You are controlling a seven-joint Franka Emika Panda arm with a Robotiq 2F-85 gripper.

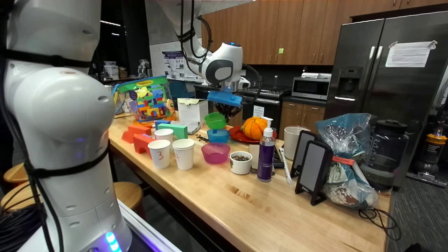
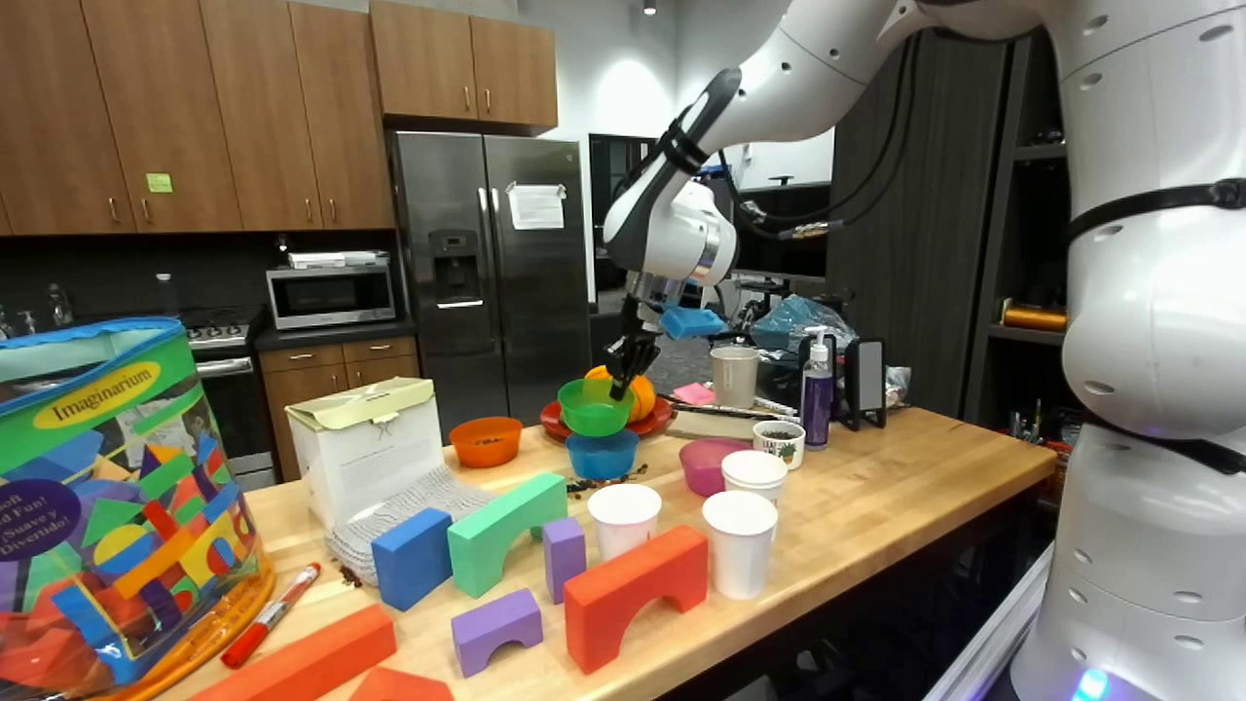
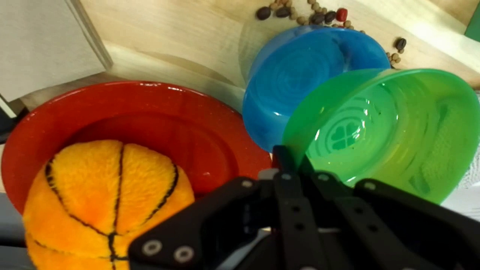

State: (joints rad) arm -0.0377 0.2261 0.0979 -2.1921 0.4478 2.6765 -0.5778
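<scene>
Green bowl [image 3: 382, 131]: pinched by the rim in the closed gripper [image 3: 294, 161], tilted just above the blue bowl [image 3: 300, 78]. Readable, away from the blue bowl: "Imaginarium" on one block bag [image 2: 117, 487], "3" on one paper cup [image 1: 160, 155], "DELL" on one of two speakers [image 1: 312, 169]. Beside the blue bowl: one red plate [image 3: 180, 131] bearing one plush pumpkin [image 3: 108, 198].

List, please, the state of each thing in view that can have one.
Green bowl: raised, tilted, gripped by its rim
Jaws: shut on that rim
Blue bowl: upright, partly hidden
Loose beans: scattered
Plush pumpkin: resting on red plate
Orange bowl: upright, small bits inside
White ceramic cup: upright, dark bits inside
Paper cups: upright
Pump bottle: upright
Microwave: door shut
Refrigerator: doors shut
</scene>
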